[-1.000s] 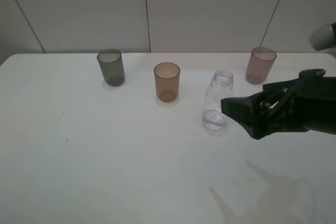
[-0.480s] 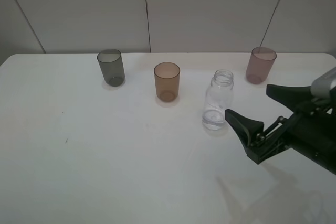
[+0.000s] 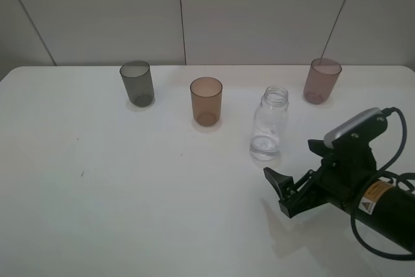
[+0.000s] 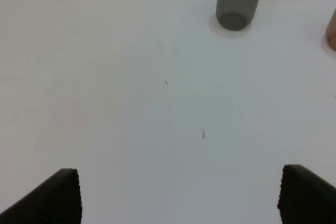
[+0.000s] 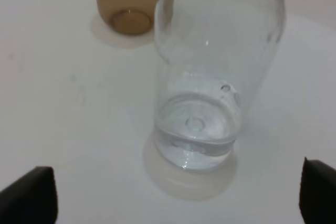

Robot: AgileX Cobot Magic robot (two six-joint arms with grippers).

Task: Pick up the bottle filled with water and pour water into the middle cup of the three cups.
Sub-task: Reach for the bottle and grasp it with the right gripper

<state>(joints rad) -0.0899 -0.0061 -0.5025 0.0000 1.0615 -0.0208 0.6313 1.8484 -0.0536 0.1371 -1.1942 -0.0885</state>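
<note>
Black right fingers [image 3: 275, 181] stand spread wide and empty, low in the lower right of the overhead frame, pointing up and left toward the bottle [image 3: 268, 124]. From the wrist camera the bottle lines up with the gap between them but lies out beyond the tips, near yet untouched. It stands upright and capless on the white worktop [image 3: 130, 192], right of centre, with only a shallow pool of water in its base. I'd say the job is at the reach-in stage: nothing is grasped yet and no pouring has begun. The next move, as I judge it, calls for sliding forward until the fingers flank the bottle's body, closing gently since thin clear plastic may give, then lifting it level. The middle cup [image 3: 206, 100], orange-brown, waits just up and left of the bottle, so the carry should be short. The grey cup [image 3: 137, 82] is further left and the pink cup [image 3: 322, 80] off to the upper right. The left fingers [image 4: 63, 198] hang parted and empty over bare worktop, with the grey cup ahead of them, out of the overhead picture.
</note>
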